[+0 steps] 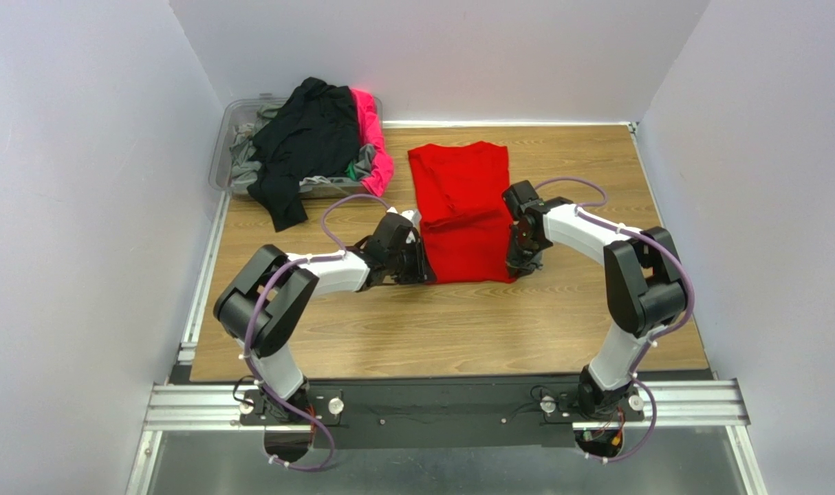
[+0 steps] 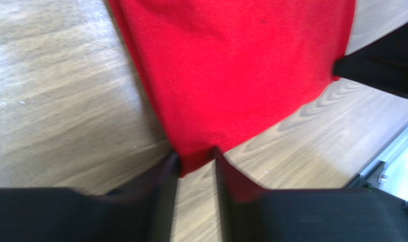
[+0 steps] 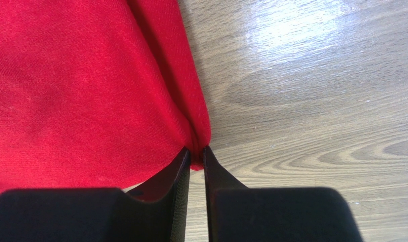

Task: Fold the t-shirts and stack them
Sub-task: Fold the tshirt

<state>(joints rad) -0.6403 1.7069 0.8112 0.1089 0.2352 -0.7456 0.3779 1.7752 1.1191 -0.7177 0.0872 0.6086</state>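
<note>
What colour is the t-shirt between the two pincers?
Plain bright red t-shirt; the top external view shows it best.

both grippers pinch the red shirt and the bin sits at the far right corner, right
Not quite: the top external view shows the bin at the far left corner. The left gripper and right gripper do pinch the red shirt.

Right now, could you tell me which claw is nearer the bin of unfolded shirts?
Left. The left claw pinches the near-left corner of the red t-shirt, toward the bin; the right claw pinches the near-right corner, farther off.
</note>
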